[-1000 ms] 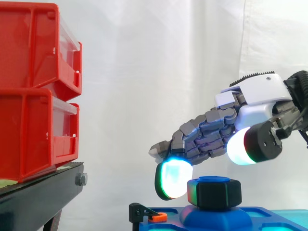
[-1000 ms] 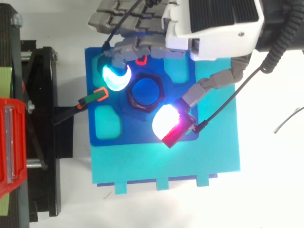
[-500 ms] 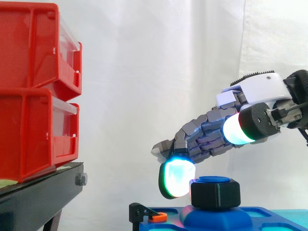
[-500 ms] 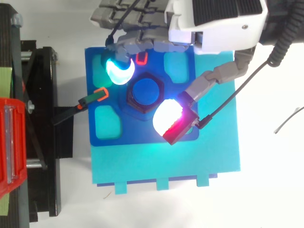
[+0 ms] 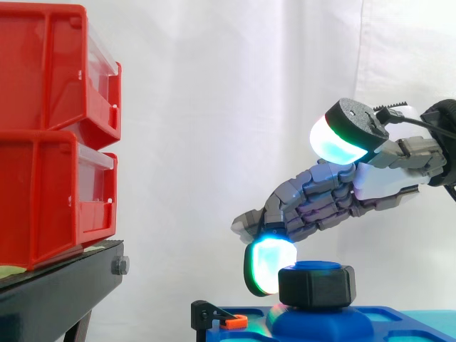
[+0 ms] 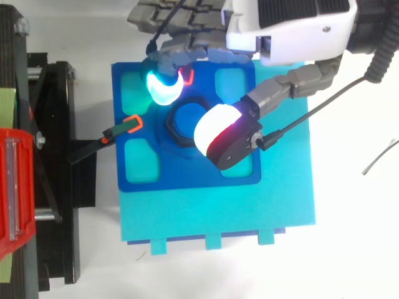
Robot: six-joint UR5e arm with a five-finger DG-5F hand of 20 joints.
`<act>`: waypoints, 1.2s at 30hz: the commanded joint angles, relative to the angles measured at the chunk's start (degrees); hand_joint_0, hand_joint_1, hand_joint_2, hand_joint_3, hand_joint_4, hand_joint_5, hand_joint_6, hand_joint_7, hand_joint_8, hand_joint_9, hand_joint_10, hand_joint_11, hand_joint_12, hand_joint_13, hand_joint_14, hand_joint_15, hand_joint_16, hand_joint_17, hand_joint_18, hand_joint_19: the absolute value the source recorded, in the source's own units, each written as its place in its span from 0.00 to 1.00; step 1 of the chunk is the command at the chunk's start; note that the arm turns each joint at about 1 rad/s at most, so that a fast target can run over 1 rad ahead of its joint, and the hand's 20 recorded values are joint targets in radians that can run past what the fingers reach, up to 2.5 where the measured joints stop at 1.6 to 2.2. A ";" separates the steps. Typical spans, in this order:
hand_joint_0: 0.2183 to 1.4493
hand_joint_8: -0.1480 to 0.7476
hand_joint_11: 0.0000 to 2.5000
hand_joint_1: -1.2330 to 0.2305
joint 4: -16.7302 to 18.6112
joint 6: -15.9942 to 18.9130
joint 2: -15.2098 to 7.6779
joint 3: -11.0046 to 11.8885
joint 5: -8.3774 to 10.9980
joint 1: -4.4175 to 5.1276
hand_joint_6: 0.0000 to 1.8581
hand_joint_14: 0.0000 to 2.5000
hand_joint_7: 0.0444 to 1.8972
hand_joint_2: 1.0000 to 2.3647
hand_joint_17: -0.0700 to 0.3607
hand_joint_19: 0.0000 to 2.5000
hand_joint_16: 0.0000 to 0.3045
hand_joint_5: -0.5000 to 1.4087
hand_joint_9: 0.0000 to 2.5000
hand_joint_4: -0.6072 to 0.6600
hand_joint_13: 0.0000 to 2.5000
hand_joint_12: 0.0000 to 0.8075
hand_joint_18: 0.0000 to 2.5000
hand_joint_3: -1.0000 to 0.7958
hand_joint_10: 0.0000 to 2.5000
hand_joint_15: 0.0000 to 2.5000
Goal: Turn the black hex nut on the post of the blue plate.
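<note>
Inventory: 2 bins (image 5: 50, 142) on 1 stand (image 5: 64, 285); 1 plate (image 6: 187, 180) bearing 4 pockets (image 6: 140, 159), 1 post (image 6: 186, 118) and 1 nut (image 5: 317, 286); 2 orange clips (image 6: 131, 123) at its edge; 1 hand (image 6: 293, 28), my own.

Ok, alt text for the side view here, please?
The robot hand reaches in from the right, one glowing fingertip at the left side of the black hex nut on the blue plate, thumb high above. Stacked red bins stand at left.

you're seeing a matt black hex nut (image 5: 316, 286), smooth blue plastic plate (image 6: 187, 176), glossy red plastic bins (image 5: 50, 178), white cloth curtain (image 5: 214, 107).
</note>
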 commanded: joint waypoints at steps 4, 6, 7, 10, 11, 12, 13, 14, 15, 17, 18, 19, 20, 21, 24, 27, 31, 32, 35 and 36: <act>0.13 0.41 0.00 0.85 -3.04 -1.29 0.06 0.22 0.00 -0.01 0.27 0.00 0.49 0.00 0.45 0.00 0.18 0.13 0.00 0.67 0.00 0.47 0.00 0.28 0.00 0.00; 0.12 0.42 0.00 0.81 -3.83 -1.46 0.14 0.30 0.00 -0.01 0.27 0.00 0.49 0.00 0.46 0.00 0.19 0.13 0.00 0.68 0.00 0.47 0.00 0.28 0.00 0.00; 0.11 0.42 0.00 0.78 -4.00 -1.46 0.14 0.39 0.00 -0.01 0.27 0.00 0.50 0.00 0.47 0.00 0.19 0.13 0.00 0.68 0.00 0.48 0.00 0.28 0.00 0.00; 0.10 0.43 0.00 0.69 -4.62 -1.55 0.14 0.74 0.00 -0.01 0.27 0.00 0.49 0.00 0.47 0.00 0.19 0.13 0.00 0.69 0.01 0.49 0.00 0.28 0.00 0.00; 0.09 0.43 0.00 0.64 -4.97 -1.55 0.14 0.74 0.00 -0.01 0.27 0.00 0.49 0.00 0.48 0.00 0.20 0.13 0.00 0.69 0.01 0.49 0.00 0.28 0.00 0.00; 0.09 0.43 0.00 0.62 -5.06 -1.64 0.14 0.83 0.00 -0.01 0.27 0.00 0.49 0.00 0.48 0.00 0.20 0.13 0.00 0.69 0.01 0.50 0.00 0.28 0.00 0.00; 0.09 0.43 0.00 0.57 -5.32 -1.73 0.32 0.92 0.00 -0.10 0.27 0.00 0.50 0.00 0.48 0.00 0.20 0.13 0.00 0.70 0.01 0.50 0.00 0.28 0.00 0.00; 0.09 0.43 0.00 0.52 -5.41 -1.90 0.41 0.92 0.00 -0.10 0.27 0.00 0.50 0.00 0.48 0.00 0.20 0.13 0.00 0.70 0.01 0.49 0.00 0.28 0.00 0.00; 0.09 0.43 0.00 0.52 -5.41 -2.08 0.41 0.92 0.00 -0.01 0.27 0.00 0.50 0.00 0.48 0.00 0.20 0.13 0.00 0.70 0.01 0.50 0.00 0.28 0.00 0.00; 0.09 0.42 0.00 0.47 -5.59 -2.25 0.67 1.01 0.00 -0.01 0.27 0.00 0.50 0.00 0.48 0.00 0.20 0.13 0.00 0.70 0.01 0.49 0.00 0.28 0.00 0.00; 0.09 0.42 0.00 0.45 -5.59 -2.43 0.76 1.01 0.00 -0.01 0.27 0.00 0.50 0.00 0.47 0.00 0.20 0.13 0.00 0.70 0.01 0.49 0.00 0.28 0.00 0.00; 0.09 0.42 0.00 0.44 -5.67 -2.52 0.85 1.01 0.00 -0.01 0.27 0.00 0.50 0.00 0.47 0.00 0.20 0.13 0.00 0.70 0.01 0.49 0.00 0.28 0.00 0.00; 0.10 0.42 0.00 0.41 -5.59 -2.52 0.94 1.01 0.00 -0.10 0.27 0.00 0.50 0.00 0.47 0.00 0.19 0.13 0.00 0.70 0.01 0.49 0.00 0.28 0.00 0.00; 0.10 0.42 0.00 0.40 -5.67 -2.60 0.94 1.01 0.00 -0.01 0.27 0.00 0.50 0.00 0.47 0.00 0.19 0.13 0.00 0.69 0.01 0.49 0.00 0.28 0.00 0.00; 0.10 0.41 0.00 0.38 -5.76 -2.69 1.02 1.01 0.09 -0.01 0.27 0.00 0.51 0.00 0.46 0.00 0.19 0.13 0.00 0.69 0.01 0.48 0.00 0.28 0.00 0.00; 0.11 0.41 0.00 0.37 -6.20 -2.96 1.02 1.01 0.00 -0.01 0.27 0.00 0.51 0.00 0.46 0.00 0.19 0.13 0.00 0.69 0.01 0.48 0.00 0.28 0.00 0.00; 0.11 0.41 0.00 0.36 -6.64 -3.22 1.02 1.01 0.00 -0.01 0.27 0.00 0.51 0.00 0.46 0.00 0.19 0.13 0.00 0.69 0.01 0.48 0.00 0.28 0.00 0.00; 0.11 0.41 0.00 0.36 -6.82 -3.40 1.02 1.01 0.00 -0.01 0.27 0.00 0.51 0.00 0.46 0.00 0.19 0.13 0.00 0.69 0.01 0.48 0.00 0.28 0.00 0.00; 0.11 0.41 0.00 0.36 -7.26 -3.57 1.02 1.01 0.00 -0.01 0.27 0.00 0.51 0.00 0.46 0.00 0.18 0.13 0.00 0.69 0.01 0.48 0.00 0.28 0.00 0.00; 0.11 0.41 0.00 0.36 -7.43 -3.66 1.02 1.01 0.00 -0.01 0.27 0.00 0.51 0.00 0.46 0.00 0.19 0.13 0.00 0.69 0.01 0.48 0.00 0.28 0.00 0.00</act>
